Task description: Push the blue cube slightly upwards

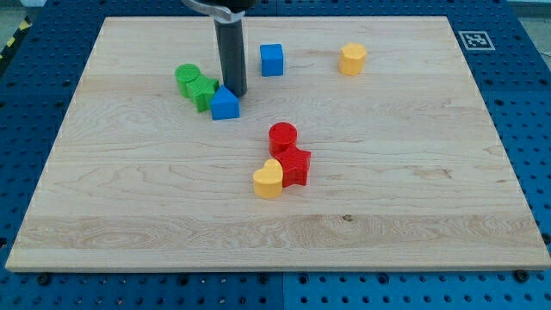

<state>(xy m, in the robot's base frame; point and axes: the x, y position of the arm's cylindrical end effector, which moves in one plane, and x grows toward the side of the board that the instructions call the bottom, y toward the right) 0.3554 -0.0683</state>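
The blue cube [272, 59] sits near the view's top, a little left of centre, on the wooden board [413, 172]. My tip [235, 91] is below and to the left of the cube, apart from it. The tip stands just behind a second blue block [225, 103] with a peaked top, touching or nearly touching it. The dark rod rises from the tip to the view's top edge.
A green cylinder [188, 77] and a green block [204, 92] lie left of the tip. A yellow block [351, 58] is at the top right. A red cylinder [282, 136], a red block [295, 166] and a yellow block [269, 180] cluster at centre.
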